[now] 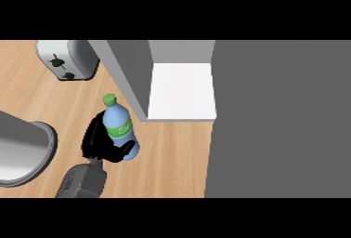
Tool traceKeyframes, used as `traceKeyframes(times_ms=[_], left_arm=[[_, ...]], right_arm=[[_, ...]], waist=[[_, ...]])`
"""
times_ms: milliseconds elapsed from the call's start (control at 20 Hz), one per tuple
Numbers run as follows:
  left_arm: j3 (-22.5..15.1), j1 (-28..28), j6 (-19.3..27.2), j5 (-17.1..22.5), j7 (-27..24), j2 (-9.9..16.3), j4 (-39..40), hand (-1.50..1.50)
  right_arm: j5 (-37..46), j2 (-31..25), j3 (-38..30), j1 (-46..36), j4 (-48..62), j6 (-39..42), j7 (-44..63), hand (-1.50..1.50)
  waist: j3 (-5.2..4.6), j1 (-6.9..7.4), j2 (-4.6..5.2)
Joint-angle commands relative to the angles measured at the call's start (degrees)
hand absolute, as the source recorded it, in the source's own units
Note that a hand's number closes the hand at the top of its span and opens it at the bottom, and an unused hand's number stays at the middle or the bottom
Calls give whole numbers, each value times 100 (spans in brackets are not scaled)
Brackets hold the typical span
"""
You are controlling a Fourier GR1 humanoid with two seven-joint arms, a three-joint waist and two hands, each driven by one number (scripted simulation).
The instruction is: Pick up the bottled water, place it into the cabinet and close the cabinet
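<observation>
- A single head view is looking steeply down onto the wooden bench (171,153) from above.
- It is facing forward over the bench, with the toaster (68,59) lying at the upper left and the open cabinet (182,90) sitting at top centre.
- One grey forearm (82,180) is coming in from the lower edge, close under the camera.
- A grey panel (281,116) is filling the right side.

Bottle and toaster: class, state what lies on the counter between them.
Nothing: in the head view only bare wooden counter separates the bottle, held by the left hand, from the toaster.
</observation>
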Motion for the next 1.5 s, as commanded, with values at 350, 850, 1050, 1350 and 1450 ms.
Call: traceKeyframes(times_ms=[350,850,1050,1350,1450], left_arm=[[-1619,-868,2387,172,423,-19,-901,150],[-1462,-2577,3245,-494,354,-15,387,150],[-1572,-2756,3602,-763,358,19,597,150],[-1887,-3188,4470,-979,763,-17,666,150],[-1870,-3198,4532,-1204,734,36,830,150]], right_arm=[[45,107,160,-387,49,-267,245,-150],[-234,-72,-173,-448,462,-2,-76,-150],[-251,-105,-21,-243,203,-32,84,-150],[-58,2,263,-321,351,-24,-22,-150],[-337,-154,-141,-582,427,59,89,-150]], waist=[[-3,-29,15],[0,-128,48],[-2,-181,52],[1,-320,68],[4,-303,99]])
